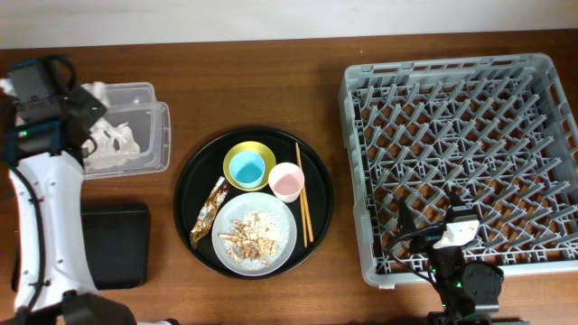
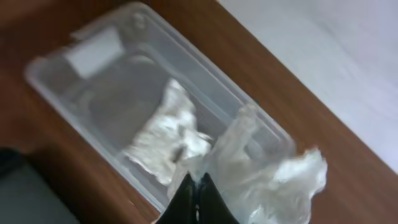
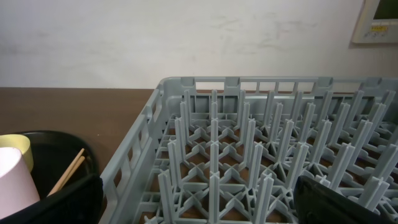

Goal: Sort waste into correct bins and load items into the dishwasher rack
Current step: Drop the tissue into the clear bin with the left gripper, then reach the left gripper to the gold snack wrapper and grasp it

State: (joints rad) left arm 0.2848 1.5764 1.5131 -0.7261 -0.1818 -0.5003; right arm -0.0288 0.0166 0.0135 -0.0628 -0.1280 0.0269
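Observation:
My left gripper [image 2: 196,185] hangs above the clear bin [image 1: 163,135], shut on the edge of a crumpled white napkin [image 2: 273,177] that spreads past the bin's rim [image 2: 217,84]. Another napkin [image 2: 165,134] lies inside the bin. The shallow black bin [image 1: 115,242] sits nearer the front. On the round black tray [image 1: 192,181] stand a yellow bowl [image 1: 263,153] with a blue cup [image 1: 246,167] in it, a pink cup [image 1: 286,181], chopsticks [image 1: 302,194] and a grey plate [image 1: 283,236] with food scraps [image 1: 248,233]. My right gripper [image 3: 205,205] is open over the near edge of the dishwasher rack [image 1: 361,162].
A brown-and-gold wrapper [image 1: 209,209] lies on the round tray left of the plate. In the right wrist view the rack's upright pegs [image 3: 214,155] fill the space ahead, with the pink cup [image 3: 15,180] and chopsticks [image 3: 71,169] at the left.

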